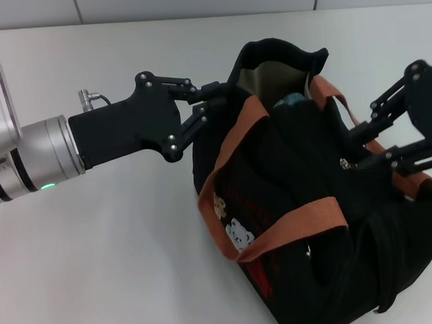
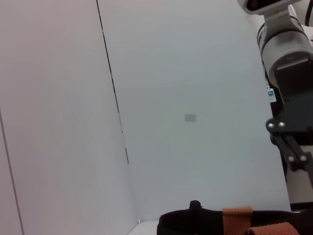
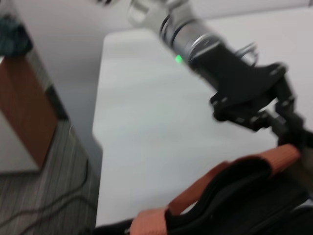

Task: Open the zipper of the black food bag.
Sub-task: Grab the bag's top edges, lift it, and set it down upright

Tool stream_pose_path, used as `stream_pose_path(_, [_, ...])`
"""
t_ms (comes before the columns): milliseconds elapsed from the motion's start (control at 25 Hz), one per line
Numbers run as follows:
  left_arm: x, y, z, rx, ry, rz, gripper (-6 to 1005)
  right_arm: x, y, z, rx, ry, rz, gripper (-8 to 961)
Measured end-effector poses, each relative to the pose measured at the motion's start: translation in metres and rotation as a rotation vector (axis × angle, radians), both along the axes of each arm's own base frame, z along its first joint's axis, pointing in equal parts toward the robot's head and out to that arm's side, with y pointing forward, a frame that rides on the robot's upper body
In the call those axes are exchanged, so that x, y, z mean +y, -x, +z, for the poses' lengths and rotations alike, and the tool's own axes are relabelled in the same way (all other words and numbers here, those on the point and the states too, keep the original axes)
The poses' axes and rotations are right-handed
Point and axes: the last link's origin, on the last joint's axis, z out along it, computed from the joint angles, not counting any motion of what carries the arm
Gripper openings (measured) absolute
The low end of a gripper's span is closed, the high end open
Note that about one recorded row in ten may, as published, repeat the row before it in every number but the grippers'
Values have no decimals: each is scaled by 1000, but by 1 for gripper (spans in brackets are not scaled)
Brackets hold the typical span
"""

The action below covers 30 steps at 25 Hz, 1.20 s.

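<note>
White counter (image 1: 120,271) carries the black food bag (image 1: 315,222) at about four o'clock, its mouth gaping at the far end. Left claw (image 1: 223,95) is clenched on the bag's far rim at eleven o'clock; right claw (image 1: 358,149) is opening at the zipper (image 1: 346,163) at three o'clock.

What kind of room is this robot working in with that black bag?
Probably a lab or office test room. The black food bag sits on a plain white table against bare pale wall panels. The right wrist view shows striped carpet with loose cables and a wooden cabinet.
</note>
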Motion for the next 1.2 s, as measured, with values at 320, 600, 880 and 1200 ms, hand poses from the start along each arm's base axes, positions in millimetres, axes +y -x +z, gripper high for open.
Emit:
stream_pose_path(320, [2, -4, 0, -2, 0, -10, 107, 1, 8, -14, -75, 45, 86, 372])
stream_pose_path(600, [5, -7, 0, -6, -2, -19, 106, 8, 7, -34, -146, 20, 141, 256])
stream_pose_path(880, [5, -8, 2, -20, -7, -17, 106, 2, 7, -32, -127, 39, 170, -1])
stream_pose_path(1200, [8, -9, 4, -37, -30, -5, 107, -13, -2, -12, -74, 51, 147, -2])
